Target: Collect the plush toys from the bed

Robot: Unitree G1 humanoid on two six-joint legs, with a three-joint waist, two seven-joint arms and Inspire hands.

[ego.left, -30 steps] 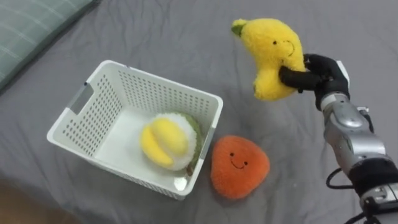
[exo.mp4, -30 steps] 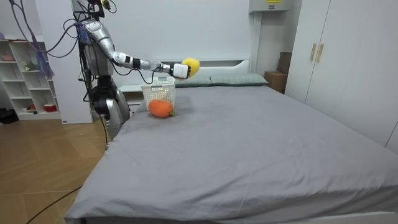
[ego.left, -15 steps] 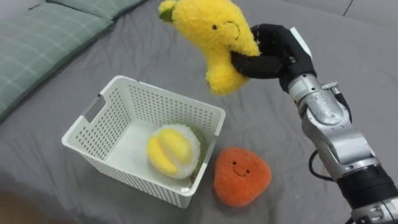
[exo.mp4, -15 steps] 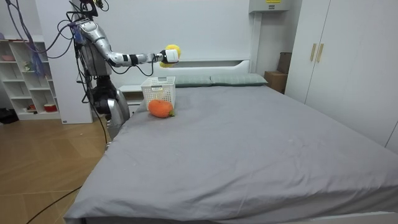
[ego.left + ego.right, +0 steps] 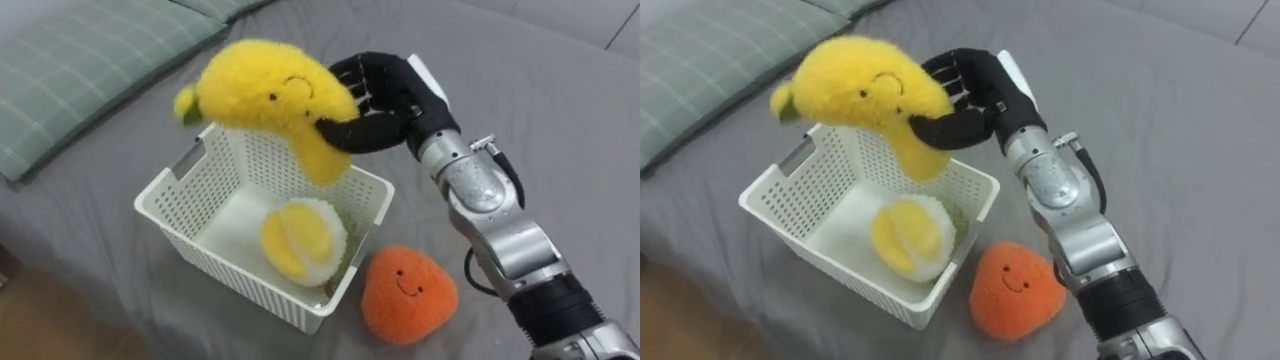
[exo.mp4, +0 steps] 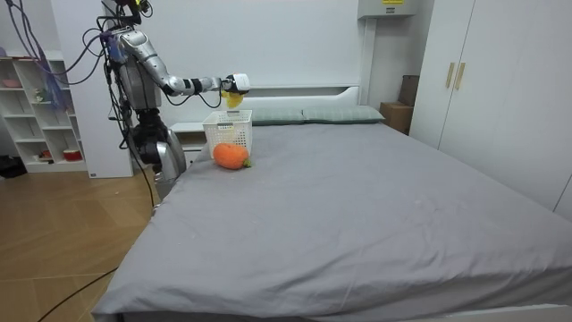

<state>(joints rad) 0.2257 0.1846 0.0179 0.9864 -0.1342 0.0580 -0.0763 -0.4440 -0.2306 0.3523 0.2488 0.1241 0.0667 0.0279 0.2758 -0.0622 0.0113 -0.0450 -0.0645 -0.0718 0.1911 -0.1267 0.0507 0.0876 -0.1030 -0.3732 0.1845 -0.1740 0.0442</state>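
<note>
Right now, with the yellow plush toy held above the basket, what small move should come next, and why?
Probably open the right hand and let it drop: the yellow plush toy hangs over the white basket, above the round toy already inside. The orange toy lies outside, beside the basket.

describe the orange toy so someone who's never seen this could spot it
On the grey bed, find the white perforated basket; the orange plush toy lies beside its near right corner, outside it. It is the only orange one, unlike the yellow plush that the right hand holds over the basket and the yellow-and-white plush inside.
</note>
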